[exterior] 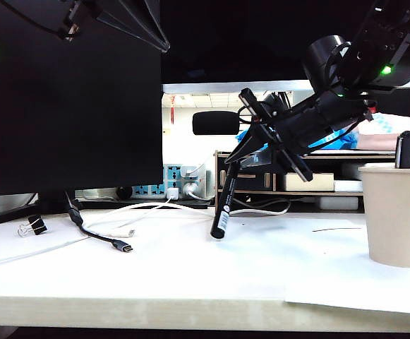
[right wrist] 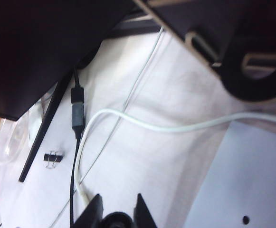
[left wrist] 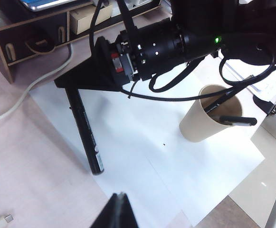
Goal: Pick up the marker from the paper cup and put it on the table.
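One marker (exterior: pixel 224 205) hangs from the right gripper (exterior: pixel 241 164), jaws closed on its upper end, and it leans steeply with its lower tip touching or just above the white sheet of paper (left wrist: pixel 152 156) on the table (exterior: pixel 155 282), about midway between the front edge and the back. To set it down well, I judge the gripper should lower and tilt until the barrel lies nearly flat, then open gently so the round pen does not roll toward the front edge or the black cable (exterior: pixel 99 236) nearer the left side. The paper cup (exterior: pixel 399 212) stands by the right edge, well apart from the marker, with other dark pens (left wrist: pixel 237 120) in it. The left gripper (left wrist: pixel 116 213) hovers high up, left of the paper, touching nothing; only its tip shows and looks closed. Far back stands a wooden desk shelf (exterior: pixel 310 185). A white label band sits near the marker's lower end, but its print is too small to read.
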